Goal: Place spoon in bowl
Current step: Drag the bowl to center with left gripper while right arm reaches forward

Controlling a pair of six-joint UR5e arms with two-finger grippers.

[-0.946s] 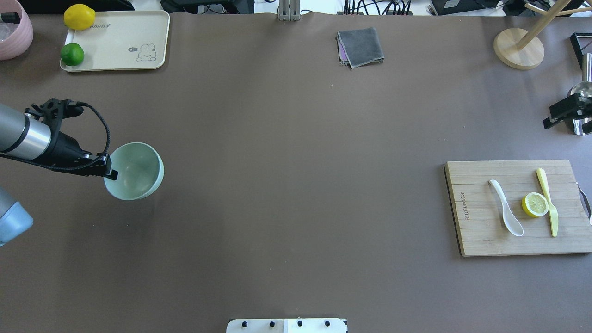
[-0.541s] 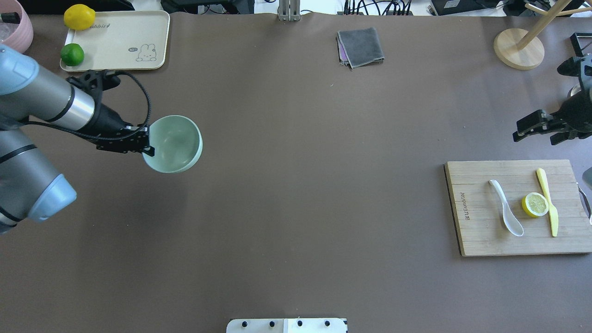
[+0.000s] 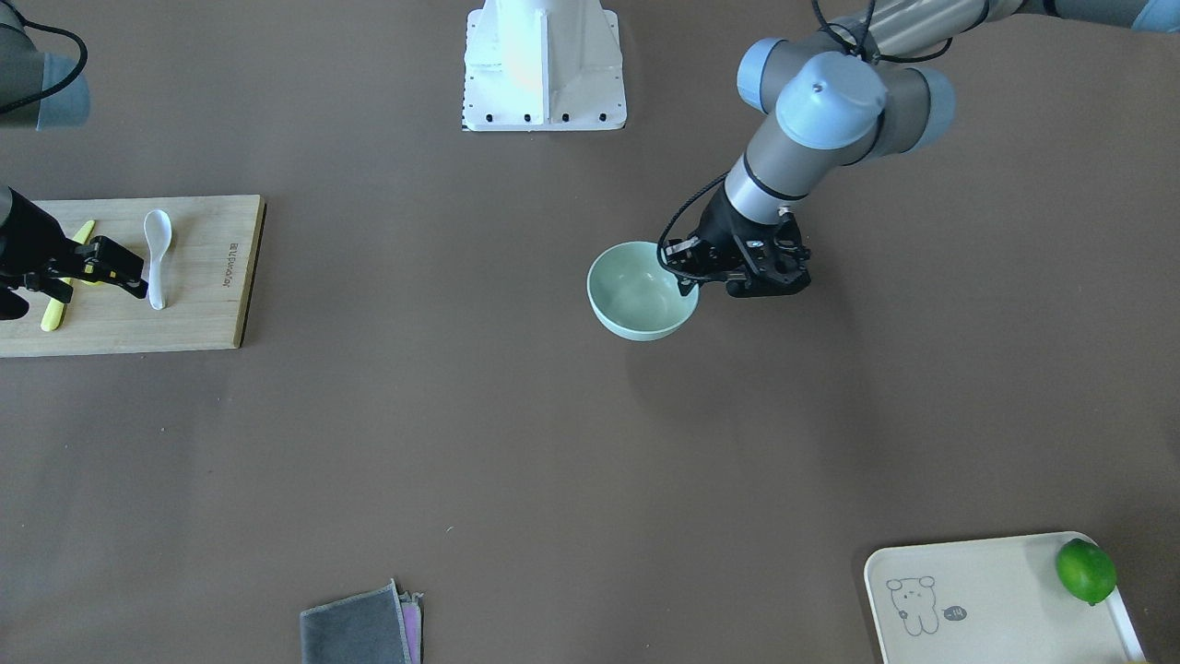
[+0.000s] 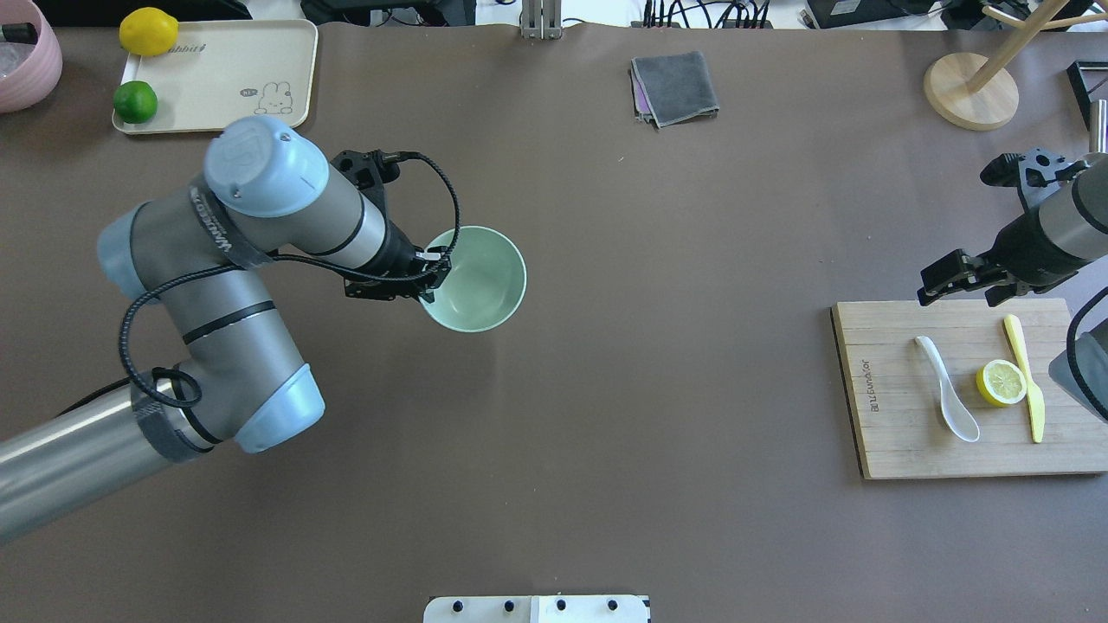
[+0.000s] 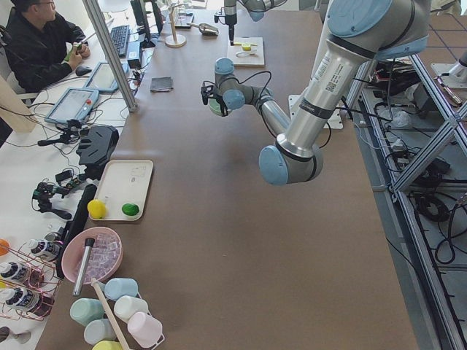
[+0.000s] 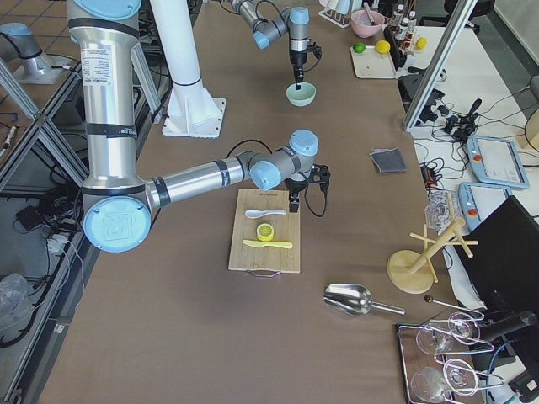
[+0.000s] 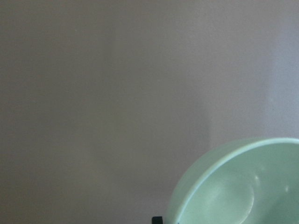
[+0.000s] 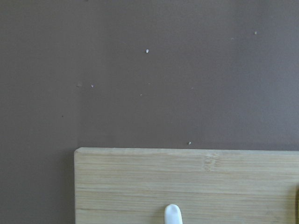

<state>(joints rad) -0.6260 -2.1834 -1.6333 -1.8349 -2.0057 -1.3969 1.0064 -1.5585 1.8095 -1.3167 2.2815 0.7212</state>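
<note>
The pale mint-green bowl [image 4: 481,279] is near the table's middle, left of centre; it is empty. My left gripper [image 4: 430,277] is shut on its left rim, one finger inside and one outside. The bowl also shows in the front view [image 3: 639,297] and the left wrist view [image 7: 243,186]. The white spoon [image 4: 949,390] lies on the wooden cutting board [image 4: 892,433] at the right, scoop towards the robot. My right gripper [image 4: 939,281] is open and empty, hovering over the board's far edge, short of the spoon's handle tip [image 8: 173,214].
A lemon half [image 4: 1001,383] and a yellow plastic knife [image 4: 1027,378] lie on the board beside the spoon. At the far left stands a cream tray [image 4: 225,78] with a lime [image 4: 135,101] and a lemon [image 4: 148,31]. A grey cloth [image 4: 675,86] and a wooden stand [image 4: 969,91] sit at the back.
My left arm has carried the bowl to the right, from the table's left edge towards the centre. My right gripper has moved inward and down to the cutting board's far edge.
</note>
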